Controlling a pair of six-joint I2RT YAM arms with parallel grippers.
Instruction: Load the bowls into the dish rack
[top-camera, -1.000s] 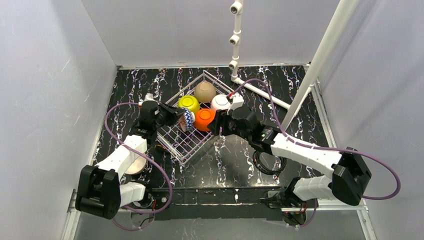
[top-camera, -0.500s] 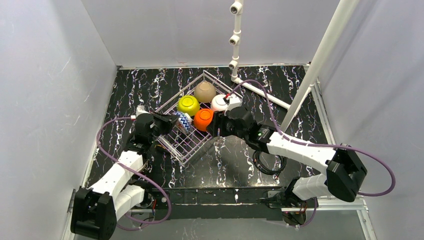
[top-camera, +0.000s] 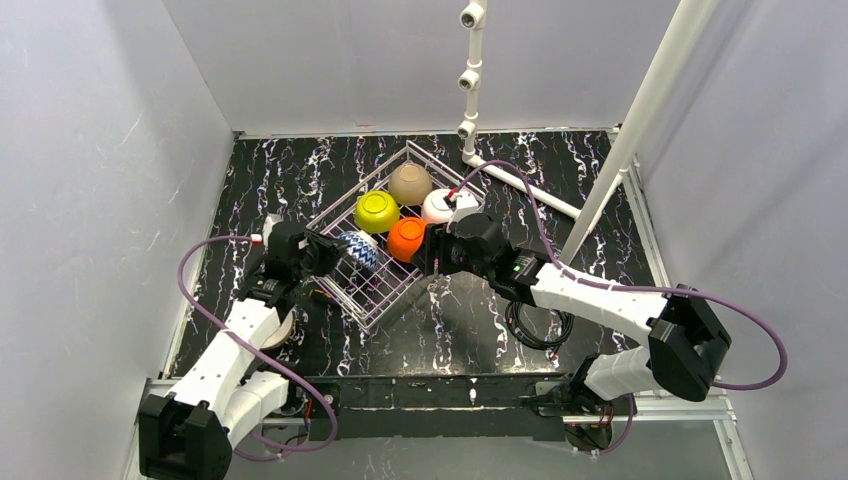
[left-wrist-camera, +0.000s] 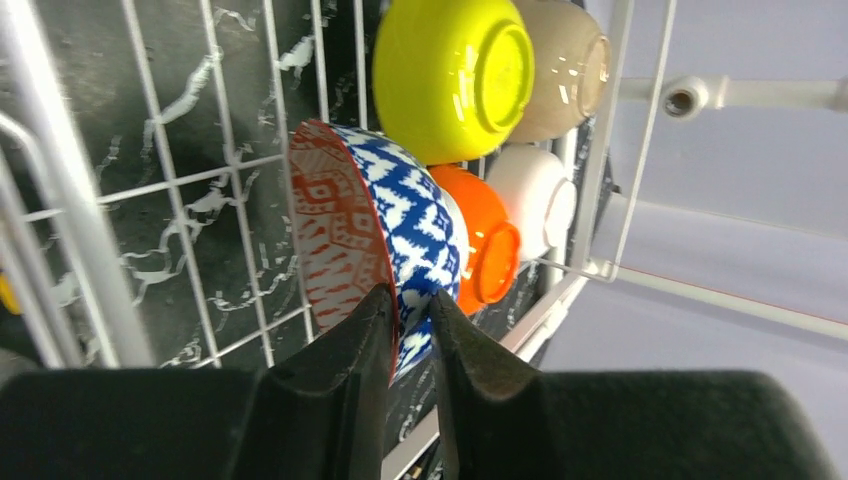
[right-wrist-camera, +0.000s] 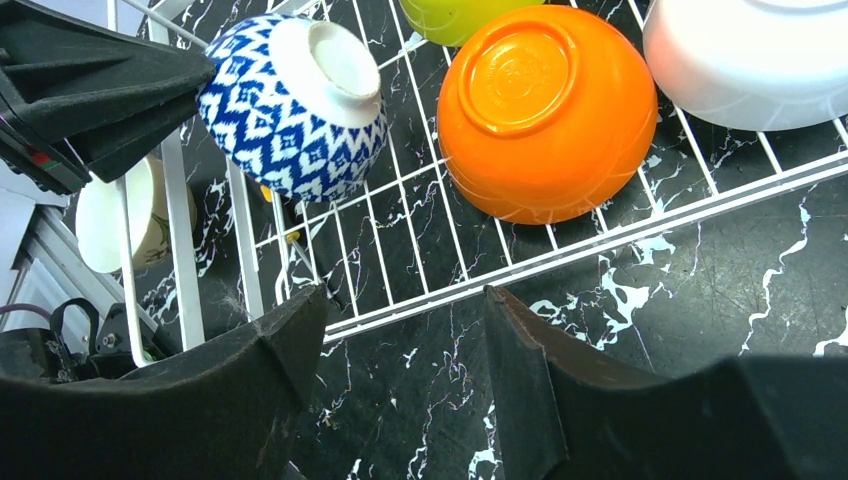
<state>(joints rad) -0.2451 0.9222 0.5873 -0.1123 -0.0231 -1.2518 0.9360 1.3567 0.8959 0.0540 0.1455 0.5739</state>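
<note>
The dish rack (top-camera: 366, 322) sits at an angle mid-table. In it, bottoms up, are a yellow-green bowl (top-camera: 377, 211), a tan bowl (top-camera: 410, 184), a white bowl (top-camera: 440, 206) and an orange bowl (top-camera: 407, 238). A blue-and-white bowl (left-wrist-camera: 405, 215) with a red-patterned inside stands tilted on the rack's wires beside the orange one. My left gripper (left-wrist-camera: 410, 300) straddles its rim, fingers just starting to open. My right gripper (right-wrist-camera: 405, 300) hangs open over the black table just outside the rack's near rim (right-wrist-camera: 600, 235), holding nothing. A pale bowl (right-wrist-camera: 112, 215) lies outside the rack under my left arm.
A white pipe frame (top-camera: 620, 150) slants up at the back right, and its low bar runs behind the rack. A coiled black cable (top-camera: 535, 325) lies under my right arm. Grey walls close in both sides and the back.
My left arm has drawn back to the left and lowered, bringing the blue-and-white bowl down onto the rack's wires. The right gripper has edged slightly toward the rack.
</note>
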